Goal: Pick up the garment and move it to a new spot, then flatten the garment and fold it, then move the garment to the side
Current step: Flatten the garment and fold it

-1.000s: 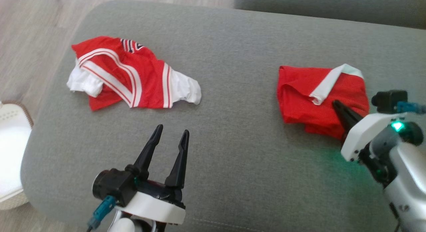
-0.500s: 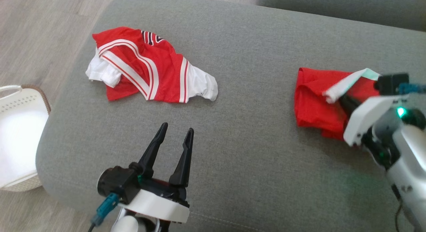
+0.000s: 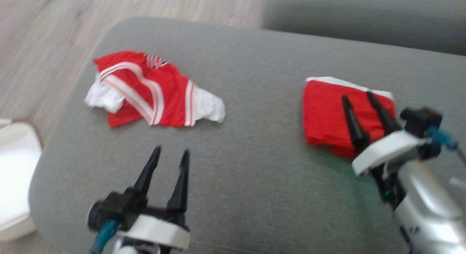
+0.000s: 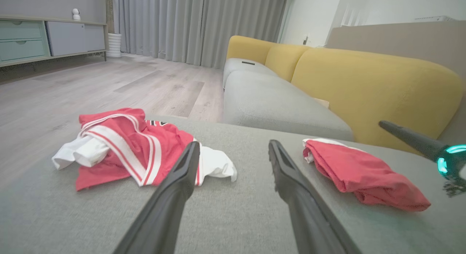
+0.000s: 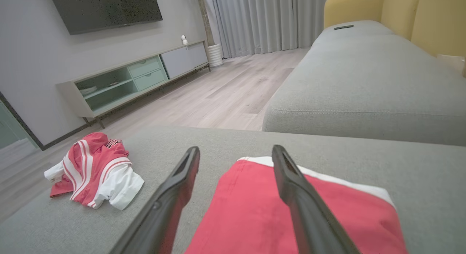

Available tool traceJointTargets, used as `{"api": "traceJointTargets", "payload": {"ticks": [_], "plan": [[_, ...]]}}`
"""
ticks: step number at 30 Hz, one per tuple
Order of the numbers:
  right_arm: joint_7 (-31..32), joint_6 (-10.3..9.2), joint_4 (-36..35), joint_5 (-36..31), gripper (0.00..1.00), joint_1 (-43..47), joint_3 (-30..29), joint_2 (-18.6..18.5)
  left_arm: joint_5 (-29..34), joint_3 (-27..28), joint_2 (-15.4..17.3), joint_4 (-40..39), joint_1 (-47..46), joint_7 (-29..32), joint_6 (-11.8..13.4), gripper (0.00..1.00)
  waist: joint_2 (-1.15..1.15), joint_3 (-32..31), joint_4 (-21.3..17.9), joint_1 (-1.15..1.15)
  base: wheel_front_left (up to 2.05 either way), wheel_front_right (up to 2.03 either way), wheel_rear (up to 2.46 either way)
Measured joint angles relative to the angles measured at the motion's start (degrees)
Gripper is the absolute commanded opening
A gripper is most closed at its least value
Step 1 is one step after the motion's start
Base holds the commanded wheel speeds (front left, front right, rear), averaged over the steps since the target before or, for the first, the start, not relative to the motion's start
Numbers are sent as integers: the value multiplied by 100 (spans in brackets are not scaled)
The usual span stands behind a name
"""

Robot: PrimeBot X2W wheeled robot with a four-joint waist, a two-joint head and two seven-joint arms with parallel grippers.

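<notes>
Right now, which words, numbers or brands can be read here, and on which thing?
None can be read.
The crumpled red jersey with white stripes bears a dark print at its far edge, too blurred to read.
The folded red garment with white trim shows no text.

We logged a grey seat cushion point(image 3: 255, 181), with a white basket point(image 3: 16, 163) on the wood floor point(image 3: 47, 31) beside its left edge. We also noted a yellow sofa back point(image 4: 364, 79), grey curtains point(image 4: 204, 24), a wall television point(image 5: 105, 8) and a low cabinet point(image 5: 123, 82) beneath it.
</notes>
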Motion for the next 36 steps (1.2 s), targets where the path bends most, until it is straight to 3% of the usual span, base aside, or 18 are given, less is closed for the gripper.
{"api": "traceJointTargets", "payload": {"ticks": [5, 17, 24, 36], "plan": [[-168, 0, -361, -162, 100, 694, -299, 300, 318, 318, 9, 100, 450, 0, 68, 100, 0, -345, -361, 0, 0, 0, 0], [-170, 0, -1882, -1338, 100, 2491, -1464, 982, 554, 810, 19, 26, 1095, 0, 73, 100, 0, -866, -1205, 0, 0, 0, 0], [-171, 0, -1924, -1771, 100, 3057, -1885, 1244, 636, 828, 21, -202, 1399, 0, 167, 100, 0, -1032, -1385, 0, 0, 0, 0], [-171, 0, -1784, -1778, 100, 3092, -1904, 1366, 698, 888, 21, -225, 1468, 0, 166, 100, 0, -1092, -1396, 0, 0, 0, 0]]}}
